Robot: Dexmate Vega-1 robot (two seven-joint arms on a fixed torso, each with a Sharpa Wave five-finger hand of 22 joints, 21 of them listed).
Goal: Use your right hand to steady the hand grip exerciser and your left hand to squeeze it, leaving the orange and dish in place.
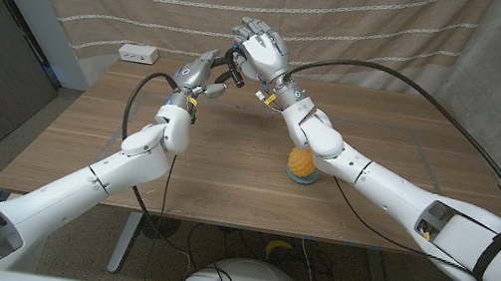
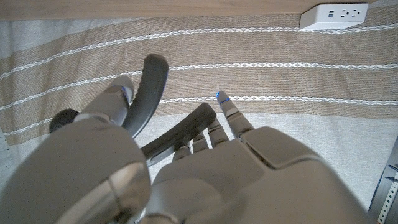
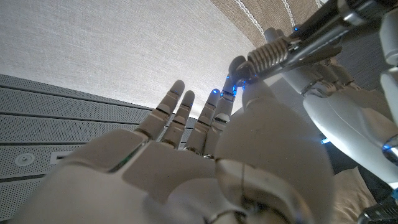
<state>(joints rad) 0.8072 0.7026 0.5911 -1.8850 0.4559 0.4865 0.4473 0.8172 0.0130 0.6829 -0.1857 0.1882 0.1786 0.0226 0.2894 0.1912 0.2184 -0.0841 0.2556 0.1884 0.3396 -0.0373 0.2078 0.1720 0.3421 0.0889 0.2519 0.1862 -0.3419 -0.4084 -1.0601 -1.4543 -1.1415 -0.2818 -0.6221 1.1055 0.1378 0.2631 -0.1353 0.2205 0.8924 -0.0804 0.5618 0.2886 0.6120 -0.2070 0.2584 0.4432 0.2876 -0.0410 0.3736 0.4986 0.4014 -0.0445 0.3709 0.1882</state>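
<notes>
Looking from the head view, the grip exerciser [image 1: 223,66] hangs high over the table's [image 1: 79,144] far edge with clear air around, orange [image 1: 303,166] well below; left wrist view shows left hand [image 2: 186,168] closing on both handles, so squeeze evenly; right wrist view shows right hand [image 3: 205,162] fingers spread, thumb against the spring [image 3: 270,53].

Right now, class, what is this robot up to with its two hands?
Both hands are raised above the far part of the wooden table, meeting around a hand grip exerciser. The left hand is closing on its dark handles, fingers not yet wrapped around them. The right hand is at the spring end, fingers spread upward. The orange sits in its dish on the table, below the right forearm, untouched.
</notes>
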